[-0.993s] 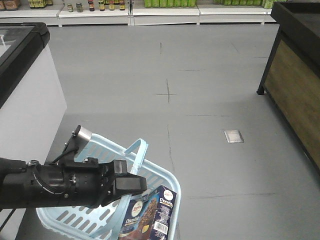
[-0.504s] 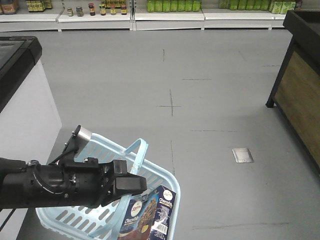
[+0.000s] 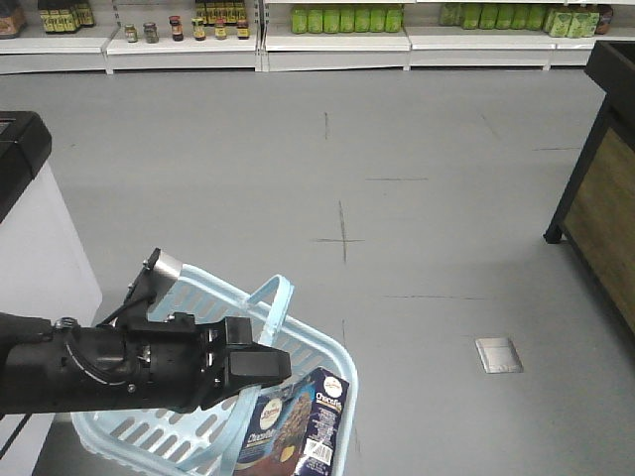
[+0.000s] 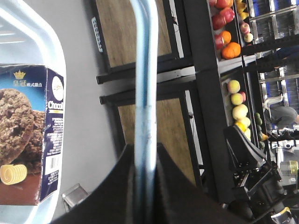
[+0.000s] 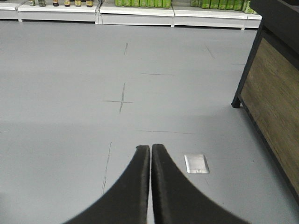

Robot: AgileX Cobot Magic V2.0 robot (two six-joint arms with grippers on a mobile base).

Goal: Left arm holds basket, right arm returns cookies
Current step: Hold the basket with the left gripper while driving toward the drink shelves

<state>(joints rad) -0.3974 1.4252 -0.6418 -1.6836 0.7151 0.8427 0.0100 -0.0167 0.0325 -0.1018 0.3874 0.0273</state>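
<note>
The left arm reaches in from the left of the front view. My left gripper [image 3: 281, 366] is shut on the flat loop handle [image 3: 272, 299] of the pale blue basket [image 3: 203, 288]. In the left wrist view the handle [image 4: 144, 70] runs straight up from between the black fingers of the left gripper [image 4: 144, 150]. The navy cookies carton [image 3: 298, 421] stands tilted inside the basket at its right end, and its cookie picture shows in the wrist view [image 4: 28, 135]. My right gripper [image 5: 150, 148] is shut on nothing and hangs over bare grey floor. It is out of the front view.
White shelves with green bottles and jars [image 3: 347, 20] line the far wall. A white freezer with a black top [image 3: 30, 228] stands at left, and a dark wood-panelled stand [image 3: 605, 198] at right. A metal floor plate [image 3: 498, 354] lies right of the basket.
The floor plate, freezer and stand have slid down and outward in the front view, as with the base rolling forward. Arm, basket and cookies keep their place in the picture.
</note>
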